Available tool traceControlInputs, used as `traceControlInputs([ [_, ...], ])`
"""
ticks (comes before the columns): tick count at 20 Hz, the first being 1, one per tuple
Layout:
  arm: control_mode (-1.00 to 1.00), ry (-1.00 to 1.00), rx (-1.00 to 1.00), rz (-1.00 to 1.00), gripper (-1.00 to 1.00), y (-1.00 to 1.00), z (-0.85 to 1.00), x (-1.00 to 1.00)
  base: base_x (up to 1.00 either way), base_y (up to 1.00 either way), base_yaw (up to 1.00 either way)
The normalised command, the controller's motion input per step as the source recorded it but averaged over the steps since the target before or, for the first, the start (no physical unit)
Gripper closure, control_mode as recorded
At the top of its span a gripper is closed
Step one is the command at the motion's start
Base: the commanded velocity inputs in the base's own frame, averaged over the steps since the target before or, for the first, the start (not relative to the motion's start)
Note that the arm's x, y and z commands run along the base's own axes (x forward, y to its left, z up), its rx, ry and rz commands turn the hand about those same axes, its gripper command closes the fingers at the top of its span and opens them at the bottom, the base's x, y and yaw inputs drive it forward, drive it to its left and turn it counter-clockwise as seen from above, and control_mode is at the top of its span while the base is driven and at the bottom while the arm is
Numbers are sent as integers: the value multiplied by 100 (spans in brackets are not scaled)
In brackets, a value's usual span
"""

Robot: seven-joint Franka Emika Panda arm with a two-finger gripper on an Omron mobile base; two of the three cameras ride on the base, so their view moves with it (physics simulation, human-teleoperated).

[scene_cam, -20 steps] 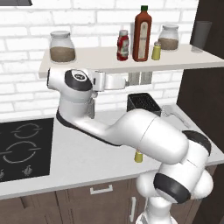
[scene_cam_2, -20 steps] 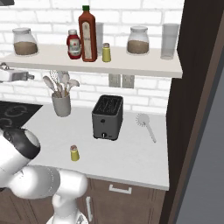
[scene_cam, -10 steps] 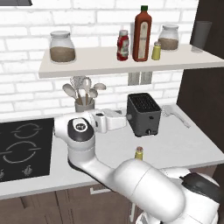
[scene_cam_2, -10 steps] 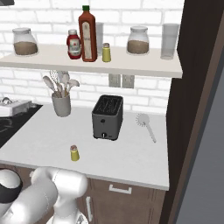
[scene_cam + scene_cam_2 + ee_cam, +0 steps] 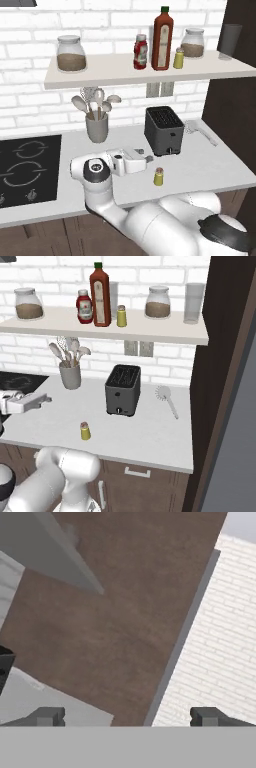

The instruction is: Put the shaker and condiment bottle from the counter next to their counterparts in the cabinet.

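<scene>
The shaker [image 5: 158, 176] [image 5: 85, 431], small and yellow-olive, stands upright on the counter in front of the toaster. My gripper [image 5: 146, 156] [image 5: 46, 399] [image 5: 129, 717] hovers low over the counter just to the shaker's left, pointing sideways toward it, open and holding nothing. Up on the cabinet shelf [image 5: 100, 75] [image 5: 165, 331], the squat red condiment bottle [image 5: 141, 51] [image 5: 84, 306] stands touching-close beside the tall dark-red bottle [image 5: 162, 38] [image 5: 100, 295]. A second shaker [image 5: 178, 58] [image 5: 121, 316] stands on the tall bottle's other side.
A black toaster [image 5: 164, 131] [image 5: 122, 390], a grey utensil holder [image 5: 97, 127] [image 5: 70, 375] and a dish brush [image 5: 200, 132] [image 5: 166, 398] share the counter. The cooktop [image 5: 25, 167] lies left. Glass jars [image 5: 70, 53] [image 5: 157, 303] and a tumbler [image 5: 229, 40] occupy the shelf. A dark tall unit [image 5: 225, 381] bounds the right.
The arm has swung down from just under the shelf to counter height, bringing the open hand low beside the shaker. Nothing on the shelf or counter has moved.
</scene>
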Motion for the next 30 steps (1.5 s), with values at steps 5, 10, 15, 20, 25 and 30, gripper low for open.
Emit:
traceControlInputs([
  [5, -100, 3, 1, -39, -100, -1, -7, 16, 0, 0, 0],
  [10, -100, 2, 0, 3, -100, 0, -30, 23, 0, 0, 0],
  [15, -100, -13, 12, 12, -100, -3, -71, 5, 0, 0, 0],
  [20, -100, -20, 16, 20, -100, -12, -64, 3, 0, 0, 0],
  [25, -100, -1, 1, 3, -100, -3, -4, 0, 0, 0, 0],
  [30, -100, 0, 0, 0, -100, -20, -6, 0, 0, 0, 0],
])
